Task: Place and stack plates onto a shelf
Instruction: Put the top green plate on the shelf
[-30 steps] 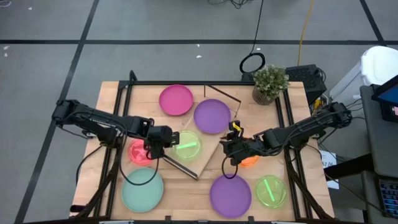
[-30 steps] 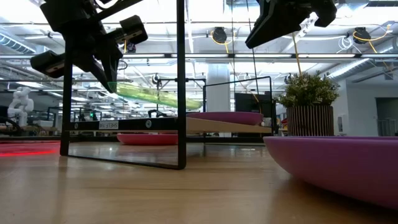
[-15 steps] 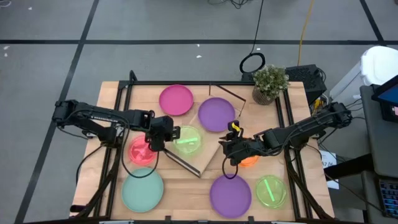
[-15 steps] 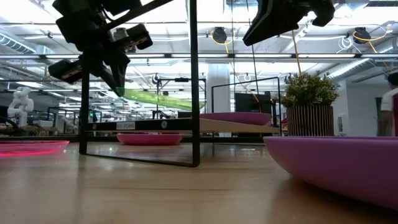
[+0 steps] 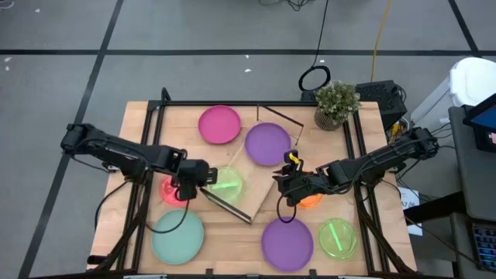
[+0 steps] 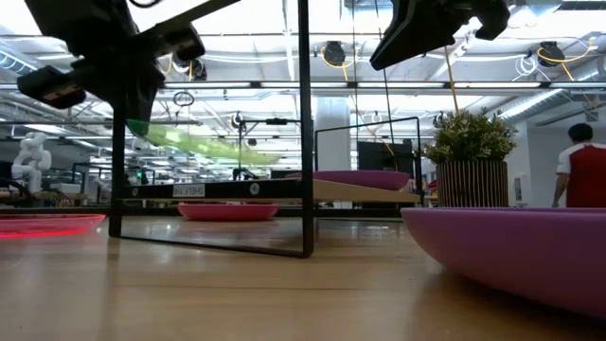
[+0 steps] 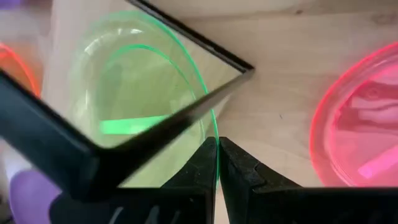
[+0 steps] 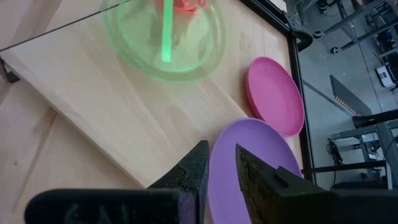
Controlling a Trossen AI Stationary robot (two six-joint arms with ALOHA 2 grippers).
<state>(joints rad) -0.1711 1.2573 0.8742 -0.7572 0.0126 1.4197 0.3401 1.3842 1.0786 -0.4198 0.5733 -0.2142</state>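
Pinching the rim of the lime plate (image 5: 223,186) between narrow fingers, the left tool (image 5: 195,175) holds it tilted over the near-left end of the shelf (image 5: 260,182); in the low view the plate hangs above the board, not yet down on it; the black end frame (image 7: 186,118) crosses over the plate, just beside the fingertips, so the plate lies from the tool toward the shelf's middle. Shelf's long axis runs diagonally, near-left to far-right across the worktop (image 5: 139,124); a purple plate (image 5: 267,144) already sits on its far end, w/ the magenta plate (image 5: 219,124) on the worktop beside it. Left arm is the nearer one to the free end, so the drop looks like its job; lowering toward the purple plate seems the next need. Right tool (image 5: 288,184) hovers at the shelf's right edge above the orange plate (image 5: 311,201), fingers part-open w/ nothing between them.
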